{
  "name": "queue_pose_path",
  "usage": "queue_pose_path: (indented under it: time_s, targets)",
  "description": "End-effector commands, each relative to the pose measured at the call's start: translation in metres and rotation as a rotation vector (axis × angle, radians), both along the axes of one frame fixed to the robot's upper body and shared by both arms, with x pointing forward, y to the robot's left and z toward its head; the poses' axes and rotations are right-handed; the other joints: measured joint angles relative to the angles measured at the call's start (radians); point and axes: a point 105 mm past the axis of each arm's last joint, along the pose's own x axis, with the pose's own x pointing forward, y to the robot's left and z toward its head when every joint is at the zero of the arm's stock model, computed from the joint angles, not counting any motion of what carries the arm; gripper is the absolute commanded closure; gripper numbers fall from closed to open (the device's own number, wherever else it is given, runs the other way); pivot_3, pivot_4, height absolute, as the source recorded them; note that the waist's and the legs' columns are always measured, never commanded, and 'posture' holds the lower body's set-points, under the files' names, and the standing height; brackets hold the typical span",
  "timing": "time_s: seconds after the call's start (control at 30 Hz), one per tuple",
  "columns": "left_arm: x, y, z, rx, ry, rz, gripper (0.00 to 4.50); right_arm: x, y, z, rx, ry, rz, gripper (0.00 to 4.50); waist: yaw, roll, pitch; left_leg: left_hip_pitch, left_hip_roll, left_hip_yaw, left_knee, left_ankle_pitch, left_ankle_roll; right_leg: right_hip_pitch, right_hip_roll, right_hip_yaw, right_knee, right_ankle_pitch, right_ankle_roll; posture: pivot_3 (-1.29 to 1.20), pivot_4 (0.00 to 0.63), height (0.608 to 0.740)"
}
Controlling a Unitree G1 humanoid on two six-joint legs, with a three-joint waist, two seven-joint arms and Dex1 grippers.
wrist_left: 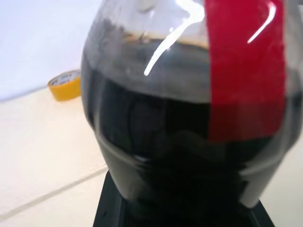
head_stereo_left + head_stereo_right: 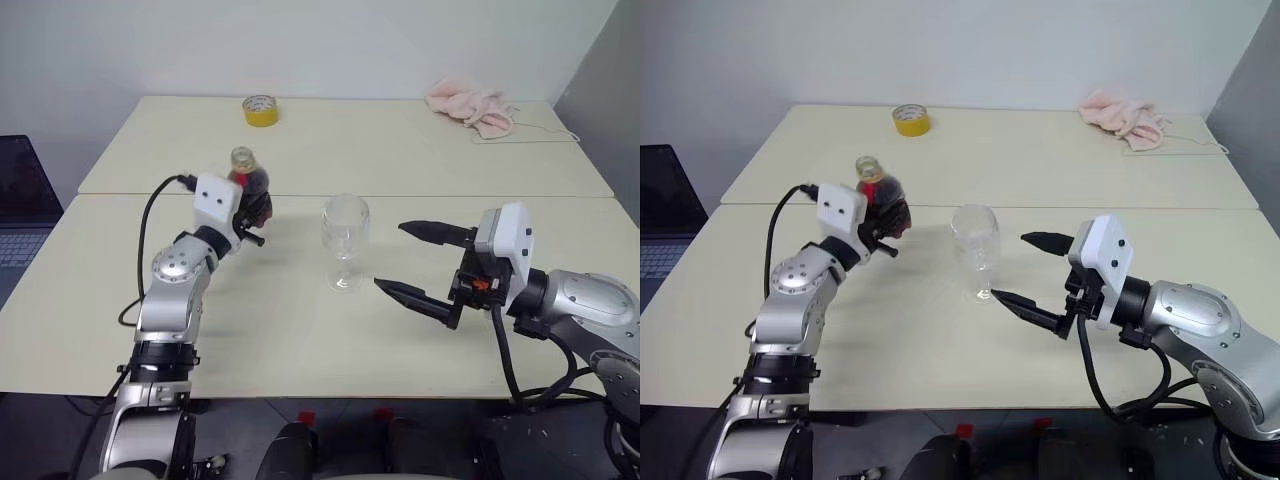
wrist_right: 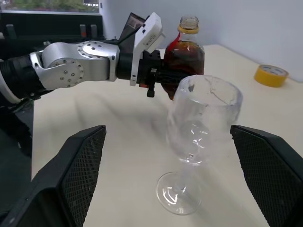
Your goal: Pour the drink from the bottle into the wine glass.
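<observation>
1. The bottle (image 2: 249, 184) is clamped by the left gripper (image 2: 252, 212) around its rounded body. It is held upright, just left of the wine glass (image 2: 345, 240) and a little farther back.
2. The bottle is lifted clear of the table. In the right wrist view it appears raised, at about the level of the glass bowl.
3. The bottle mouth is seen open in the right wrist view, with no cap on it. An orange ring is left at the neck, so uncapping is judged done.
4. The drink (image 3: 184, 54) is all in the bottle, a dark fill reaching up toward the shoulder. No tilt toward the glass is seen.
5. The wine glass stands upright on its foot near the table centre. It is seen empty, so no pouring is judged done.
6. The right gripper (image 2: 413, 259) is spread wide and holds nothing. Its fingers (image 3: 66, 170) point toward the glass without touching it.
7. Done so far, as judged: bottle grasped and open. Left: mouth to be brought over the glass rim, bottle tipped, drink poured. The glass may perhaps be steadied by the right gripper first.
8. A yellow tape roll (image 2: 260, 110) and a pink cloth (image 2: 470, 106) lie at the far edge of the table, well apart from the work.
</observation>
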Motion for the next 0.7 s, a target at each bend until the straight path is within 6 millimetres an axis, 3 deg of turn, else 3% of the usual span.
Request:
queue_pose_path:
  time_s: [0.03,0.2,0.7]
  targets:
    - [-0.001,-0.016,0.028,0.089,-0.125,-0.063,3.73,0.0,0.003,0.008,0.012,-0.062,-0.027,0.0,-0.002,0.0,0.0,0.0,0.0,0.0,0.0,0.0,0.0,0.0,0.0,0.0,0.0,0.0,0.0,0.0,0.15,0.74]
    - [0.0,-0.031,0.037,0.173,-0.188,-0.118,3.73,-0.001,0.008,0.011,0.021,-0.053,-0.015,0.0,-0.007,0.0,0.0,0.0,0.0,0.001,-0.001,0.0,0.0,-0.001,0.0,0.001,0.0,0.0,0.0,0.0,0.15,0.74]
    - [0.004,-0.041,0.059,0.472,-0.46,-0.173,3.73,0.006,0.009,0.006,-0.012,0.007,-0.024,0.0,-0.006,0.0,0.0,-0.001,-0.001,0.001,-0.001,0.0,0.0,-0.002,0.0,0.001,0.0,0.0,0.0,0.0,0.15,0.74]
